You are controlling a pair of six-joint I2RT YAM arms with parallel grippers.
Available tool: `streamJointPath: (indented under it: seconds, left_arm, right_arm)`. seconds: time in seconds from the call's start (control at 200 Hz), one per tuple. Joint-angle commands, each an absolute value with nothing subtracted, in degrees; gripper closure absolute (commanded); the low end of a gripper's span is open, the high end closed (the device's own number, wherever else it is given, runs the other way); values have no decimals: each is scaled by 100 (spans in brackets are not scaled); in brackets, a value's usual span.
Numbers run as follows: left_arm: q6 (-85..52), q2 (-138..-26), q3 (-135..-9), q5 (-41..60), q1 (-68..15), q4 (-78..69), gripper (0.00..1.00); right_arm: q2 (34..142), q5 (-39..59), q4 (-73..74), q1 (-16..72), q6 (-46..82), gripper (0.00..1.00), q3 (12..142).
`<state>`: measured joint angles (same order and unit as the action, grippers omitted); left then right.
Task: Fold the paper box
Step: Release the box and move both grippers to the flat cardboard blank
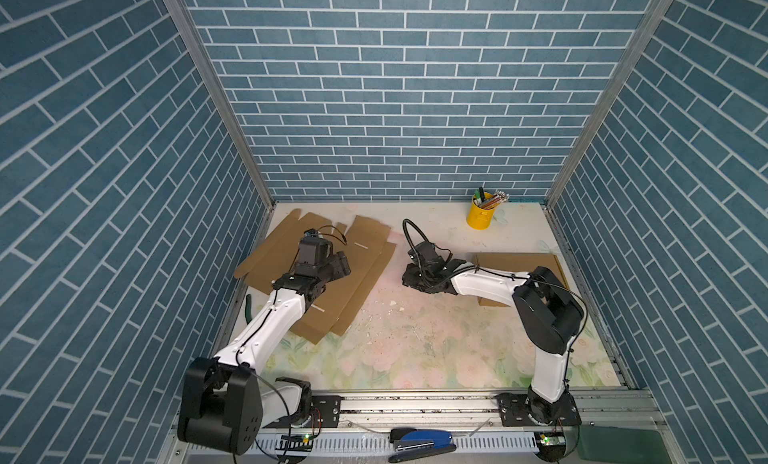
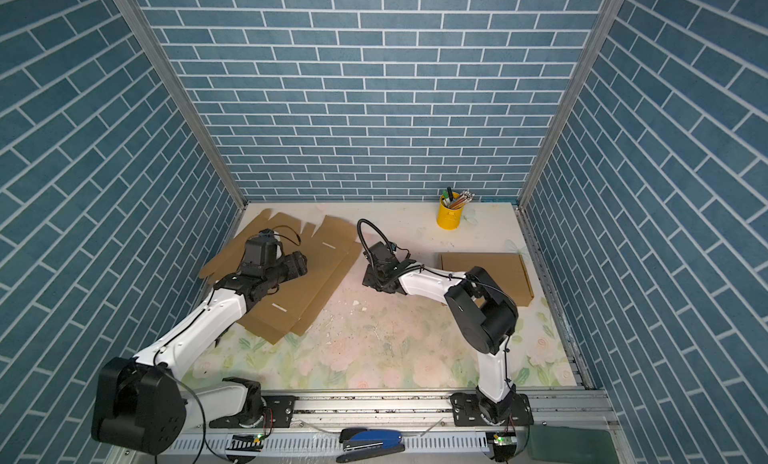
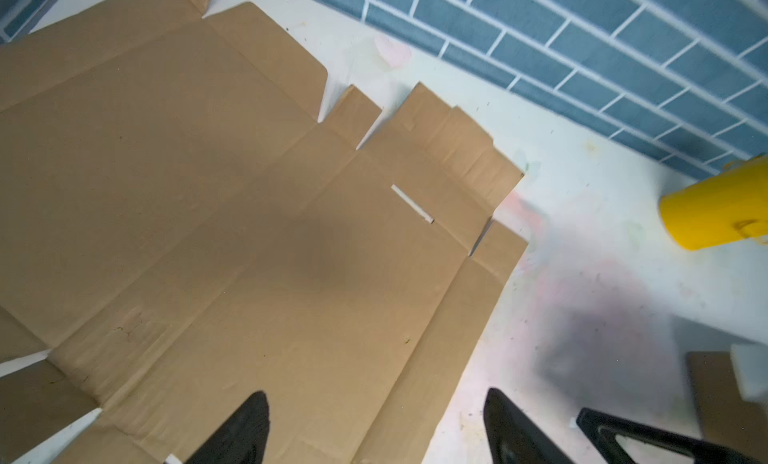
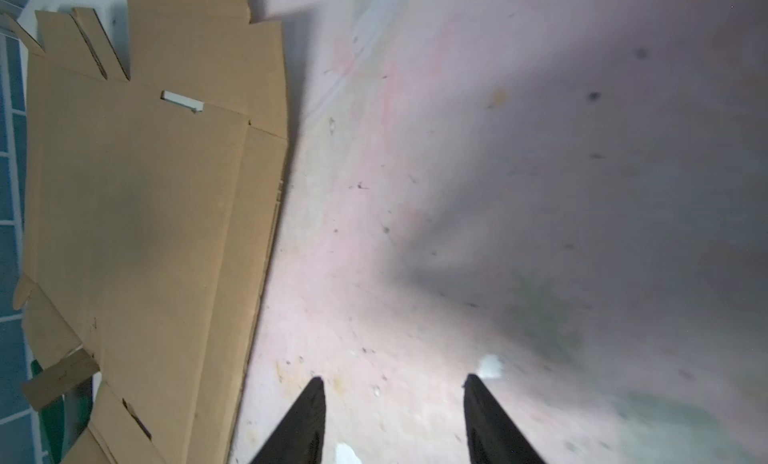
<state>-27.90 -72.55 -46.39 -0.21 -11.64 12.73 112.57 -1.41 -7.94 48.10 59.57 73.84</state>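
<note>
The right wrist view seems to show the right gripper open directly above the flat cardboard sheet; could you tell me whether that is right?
Not quite. The right gripper is open, but it hangs over the bare table, beside the edge of the flat cardboard sheet rather than above it. The right wrist view shows only tabletop between its fingers.

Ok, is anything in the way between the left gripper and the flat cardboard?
Nothing visible. The left gripper hangs open above the cardboard, with nothing lying between them. The right gripper is off to the side, over the table.
</note>
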Motion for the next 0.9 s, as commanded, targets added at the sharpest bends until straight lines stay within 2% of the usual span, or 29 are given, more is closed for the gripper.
streamJointPath:
  seconds: [0.0, 0.255, 0.48, 0.745, 0.895]
  left_arm:
    - [-2926, -7662, -4522, -160, -1083, 1069, 25]
    - [-3148, -8404, -4412, -15, -954, 453, 43]
    - [-3420, -8710, -4060, 112, -819, 59, 54]
    - [-3717, -8971, -3650, 368, -743, -338, 63]
    - [-3824, -9083, -3469, 499, -742, -575, 66]
  right_arm:
    - [11600, -44, -204, 4944, 6916, 48, 7912]
    - [12322, 66, 135, 5043, 7636, 49, 8317]
    - [12774, 9, 132, 5119, 7979, 49, 8595]
    - [13214, 96, 436, 5220, 8297, 51, 8901]
    - [13250, 150, 824, 5249, 8225, 58, 8970]
